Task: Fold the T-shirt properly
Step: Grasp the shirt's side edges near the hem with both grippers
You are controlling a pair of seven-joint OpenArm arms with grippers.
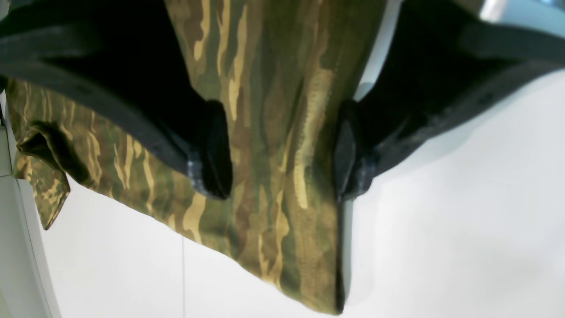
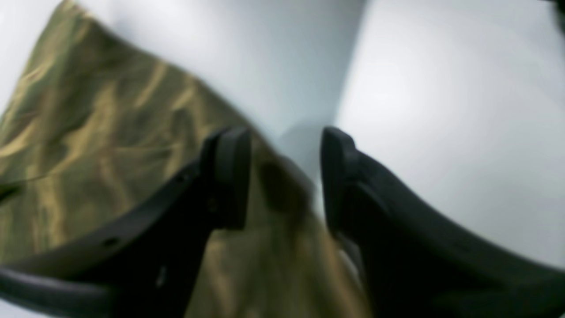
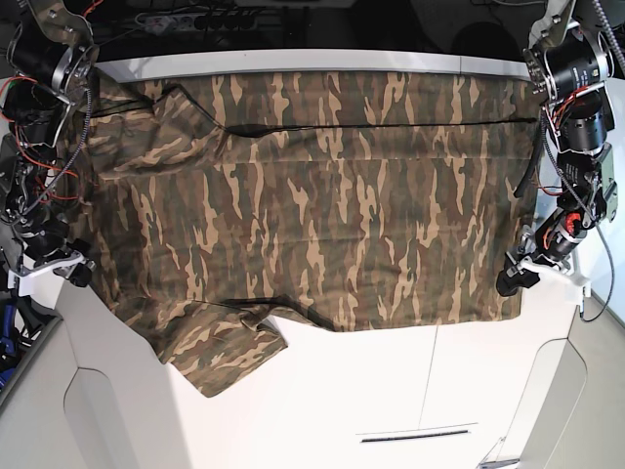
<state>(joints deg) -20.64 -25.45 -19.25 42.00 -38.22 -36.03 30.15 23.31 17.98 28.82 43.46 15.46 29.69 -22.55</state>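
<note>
While both grippers' fingers (image 1: 216, 150) stand spread, the T-shirt (image 3: 322, 205) lies flat, lengthwise left-to-right, hem rightward.

Camouflage T-shirt (image 3: 322, 205) in olive, brown, tan, lying partly folded across white table, one sleeve hanging forward

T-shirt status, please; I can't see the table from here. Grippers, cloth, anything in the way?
Left gripper open, straddling the T-shirt hem corner. Right gripper open at the shirt's edge. Shirt lying across the table, partly folded. No obstruction seen.
</note>
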